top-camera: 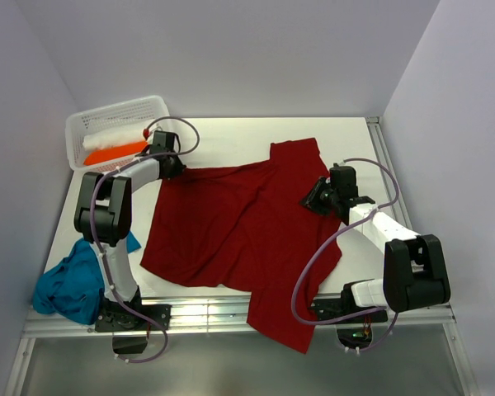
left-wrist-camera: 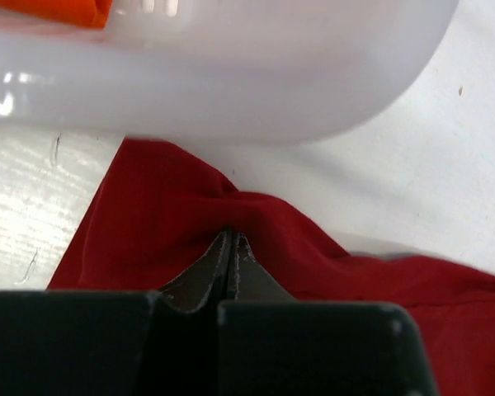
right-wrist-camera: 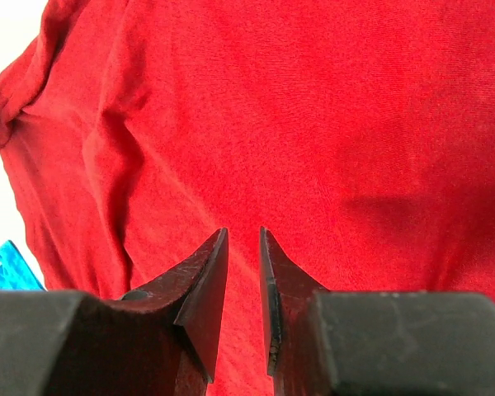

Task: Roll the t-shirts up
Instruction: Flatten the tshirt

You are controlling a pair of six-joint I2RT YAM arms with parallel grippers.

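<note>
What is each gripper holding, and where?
The left gripper pinches the dark red t-shirt at its edge beside the white basket; the right gripper holds nothing.

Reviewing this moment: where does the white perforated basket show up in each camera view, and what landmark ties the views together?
Top external: the white basket sits in the upper left of the picture, beyond the spread shirt's far left corner.
Left wrist: it runs across the top of the picture, just past the cloth's edge.
Right wrist: not in it.
Shared landmark: the dark red t-shirt, visible in all three views.
</note>
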